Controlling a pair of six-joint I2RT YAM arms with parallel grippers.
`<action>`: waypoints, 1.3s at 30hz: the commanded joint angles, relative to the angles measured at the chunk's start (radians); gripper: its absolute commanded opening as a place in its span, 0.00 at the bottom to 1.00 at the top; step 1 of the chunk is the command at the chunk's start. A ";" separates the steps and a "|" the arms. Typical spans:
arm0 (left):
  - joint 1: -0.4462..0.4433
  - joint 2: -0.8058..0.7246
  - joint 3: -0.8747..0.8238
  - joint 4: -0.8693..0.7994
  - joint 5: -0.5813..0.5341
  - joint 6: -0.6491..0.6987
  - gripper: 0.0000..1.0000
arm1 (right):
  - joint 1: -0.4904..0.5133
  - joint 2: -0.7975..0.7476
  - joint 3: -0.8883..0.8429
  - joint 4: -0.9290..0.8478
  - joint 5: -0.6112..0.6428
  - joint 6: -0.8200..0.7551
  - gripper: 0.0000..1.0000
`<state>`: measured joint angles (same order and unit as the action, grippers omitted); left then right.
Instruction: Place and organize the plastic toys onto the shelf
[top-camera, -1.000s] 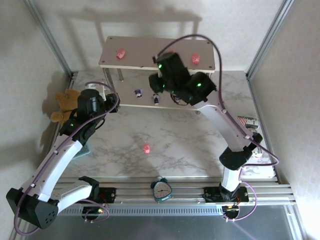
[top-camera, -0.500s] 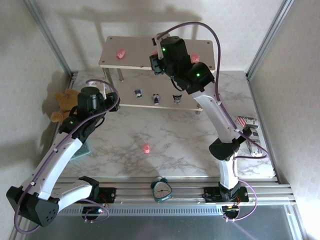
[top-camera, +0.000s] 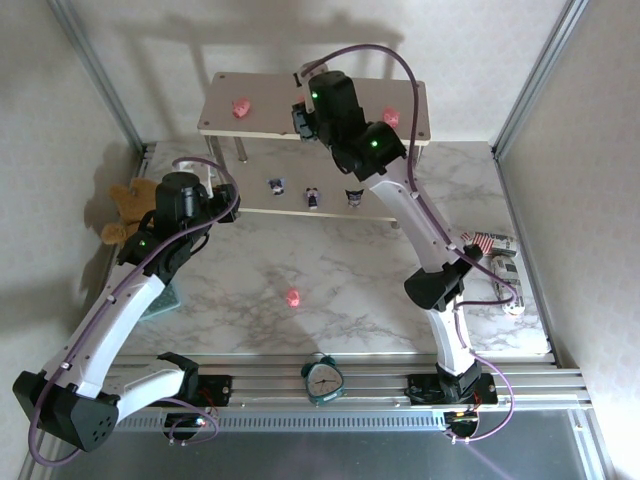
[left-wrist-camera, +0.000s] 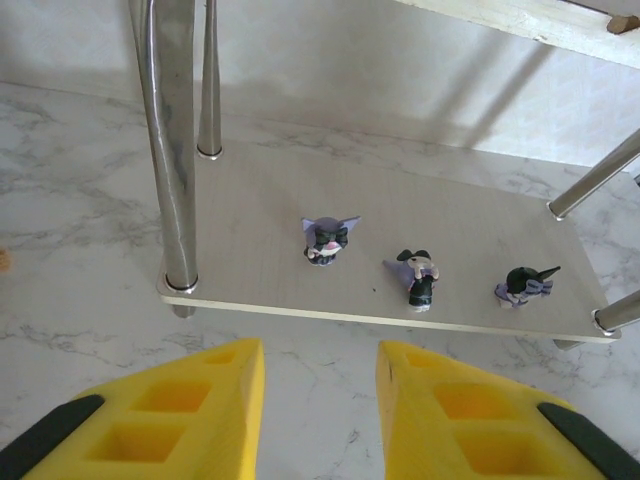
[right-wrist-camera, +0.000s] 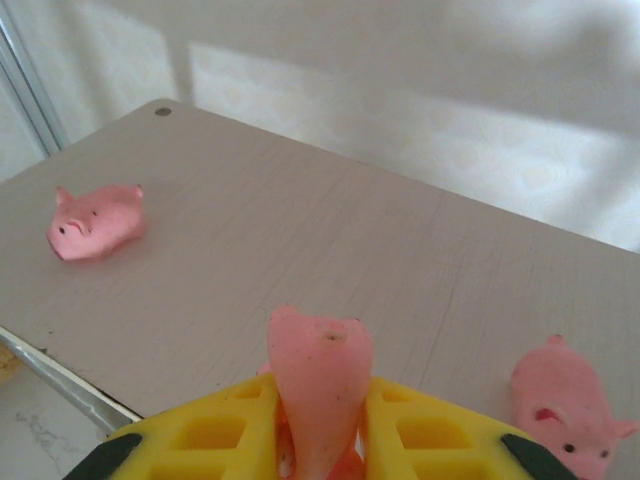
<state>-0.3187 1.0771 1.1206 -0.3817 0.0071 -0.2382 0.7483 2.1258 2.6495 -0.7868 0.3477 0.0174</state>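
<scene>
Marble tabletop (top-camera: 350, 285), beige shelf (top-camera: 270, 108), pale walls (top-camera: 460, 40)

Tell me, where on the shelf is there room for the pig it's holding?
The top board is bare between the left pig and the middle pig. The lower board is free at its left end, beside the legs; three purple figurines crowd the rest.

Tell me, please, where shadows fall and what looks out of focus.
Top external: soft arm shadows lie on the back wall above the shelf. Left wrist: the three figurines are sharp, the yellow left fingers soft. Right wrist: the pink pig between the right fingers is blurred; light bands cross the back wall.
</scene>
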 joint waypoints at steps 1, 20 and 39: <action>0.013 -0.001 0.032 -0.022 -0.013 0.017 0.35 | -0.028 0.018 0.051 0.032 0.022 -0.005 0.24; 0.026 0.011 0.025 -0.016 0.001 0.020 0.36 | -0.043 0.049 0.069 -0.049 0.001 -0.010 0.25; 0.036 0.020 0.017 -0.006 0.019 0.020 0.36 | -0.043 0.097 0.090 -0.069 -0.013 -0.019 0.28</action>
<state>-0.2962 1.1034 1.1206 -0.3946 0.0086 -0.2344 0.7074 2.2021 2.7033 -0.8574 0.3401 0.0109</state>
